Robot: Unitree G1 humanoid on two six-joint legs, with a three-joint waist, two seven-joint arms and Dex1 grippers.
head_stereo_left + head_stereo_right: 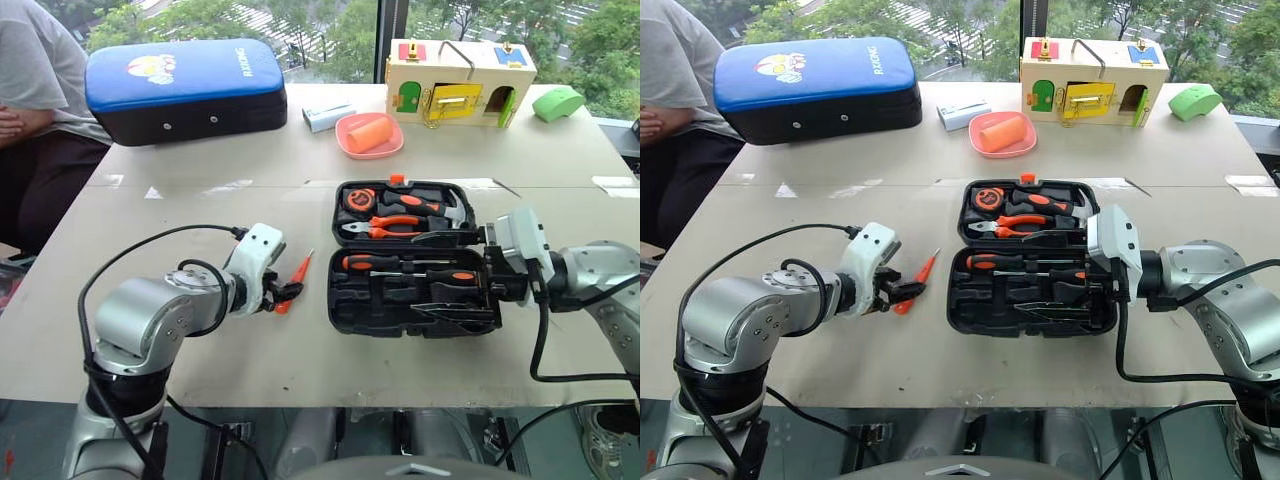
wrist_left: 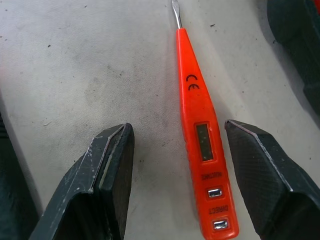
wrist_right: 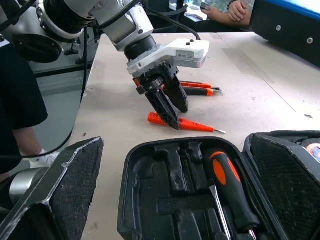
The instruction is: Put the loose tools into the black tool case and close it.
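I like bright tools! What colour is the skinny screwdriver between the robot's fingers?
Orange. The tester screwdriver shows best in the left wrist view.

The left claw (image 1: 287,291) is covering part of the slim orange tester screwdriver (image 1: 300,271). The right arm is blocking the near right corner of the black tool case (image 1: 375,310). The person (image 1: 35,110) is running off the frame's edge. Markings on the tape measure (image 1: 358,199) are reading too small.
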